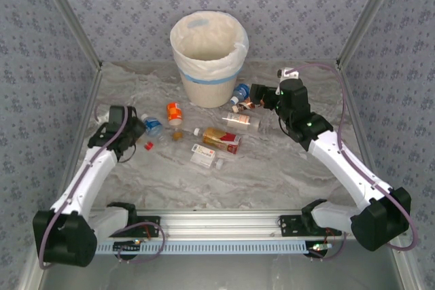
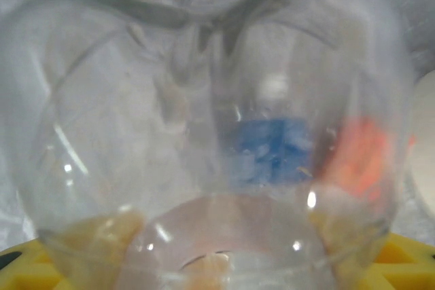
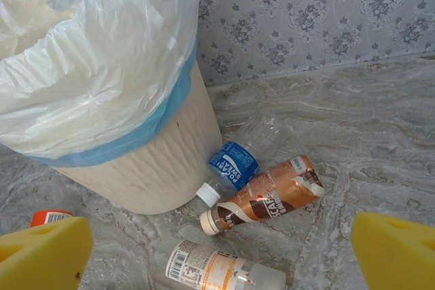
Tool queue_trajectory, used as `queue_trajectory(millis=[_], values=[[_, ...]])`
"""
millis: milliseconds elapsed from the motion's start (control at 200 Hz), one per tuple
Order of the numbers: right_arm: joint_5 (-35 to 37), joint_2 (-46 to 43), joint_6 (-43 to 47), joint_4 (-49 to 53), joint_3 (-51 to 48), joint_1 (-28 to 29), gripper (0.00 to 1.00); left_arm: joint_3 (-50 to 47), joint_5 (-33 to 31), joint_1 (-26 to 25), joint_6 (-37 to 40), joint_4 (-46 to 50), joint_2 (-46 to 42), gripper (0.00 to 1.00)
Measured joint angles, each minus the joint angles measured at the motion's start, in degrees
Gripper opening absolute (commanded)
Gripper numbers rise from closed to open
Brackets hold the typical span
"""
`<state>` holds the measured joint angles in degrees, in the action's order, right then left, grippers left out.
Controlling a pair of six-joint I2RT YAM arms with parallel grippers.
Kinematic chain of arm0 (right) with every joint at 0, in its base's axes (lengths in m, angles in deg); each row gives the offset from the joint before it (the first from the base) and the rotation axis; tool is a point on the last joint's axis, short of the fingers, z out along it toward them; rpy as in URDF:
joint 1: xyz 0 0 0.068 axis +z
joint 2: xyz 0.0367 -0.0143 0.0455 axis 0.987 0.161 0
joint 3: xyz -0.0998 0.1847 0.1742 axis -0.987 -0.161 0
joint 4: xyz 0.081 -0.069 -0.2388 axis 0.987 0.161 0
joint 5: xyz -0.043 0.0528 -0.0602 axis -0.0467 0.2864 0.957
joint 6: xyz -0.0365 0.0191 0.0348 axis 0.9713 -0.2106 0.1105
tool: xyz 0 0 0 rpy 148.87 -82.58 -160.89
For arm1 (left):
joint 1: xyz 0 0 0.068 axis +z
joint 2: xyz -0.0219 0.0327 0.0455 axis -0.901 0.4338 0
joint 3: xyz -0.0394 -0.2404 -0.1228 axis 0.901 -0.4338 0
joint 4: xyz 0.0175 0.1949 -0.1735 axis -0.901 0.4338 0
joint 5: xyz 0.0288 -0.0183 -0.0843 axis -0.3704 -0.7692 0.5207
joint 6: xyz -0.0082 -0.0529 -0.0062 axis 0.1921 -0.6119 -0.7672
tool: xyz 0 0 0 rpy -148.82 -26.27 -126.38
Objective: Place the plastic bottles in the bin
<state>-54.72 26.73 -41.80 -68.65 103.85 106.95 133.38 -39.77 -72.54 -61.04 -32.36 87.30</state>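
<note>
The left gripper is above the tabletop, right up against a clear blue-label bottle well to the left of the bin. From its wrist cam the bottle's see-through body sits between the yellow pads, but honestly I can't tell whether they're actually pinching it.

These look like empty thin plastic, so my guess is super light, a bit squishy and slippery. I'd squeeze across the labelled middle, where there's some grip. Too hard and it buckles, too soft and it squirts out.

The right gripper hangs with its jaws spread wide and nothing in them. It's looking at a Pocari Sweat bottle lying against the foot of the bin, with a copper-brown bottle touching it and a white-label bottle just in front.

As for stuff in the way, an orange-labelled bottle lies between the left gripper's bottle and the bin. The bin's rim is tall and its liner puffs out over the top, so a lift has to clear that.
</note>
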Motion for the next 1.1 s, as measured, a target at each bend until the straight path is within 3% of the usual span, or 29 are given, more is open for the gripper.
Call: queue_trajectory(millis=[340, 520, 815, 1099], values=[[-0.04, -0.87, -1.79, -0.28, 0.0, 0.0, 1.0, 19.43, 0.46, -2.69, 8.46, -2.93, 0.83, 0.33], [-0.02, -2.12, -2.38, -0.33, -0.02, 0.0, 1.0, 28.87, 0.94, -7.63, 12.57, -6.91, 9.57, 0.33], [1.09, -4.57, -2.38, -0.24, -0.87, 0.0, 1.0, 36.96, 2.64, -9.01, 16.17, -15.87, 22.82, 0.35], [1.29, -4.87, -2.38, 0.33, -1.07, 0.0, 1.0, 45.99, 15.8, -9.03, 15.5, -29.14, 33.92, 0.35]])
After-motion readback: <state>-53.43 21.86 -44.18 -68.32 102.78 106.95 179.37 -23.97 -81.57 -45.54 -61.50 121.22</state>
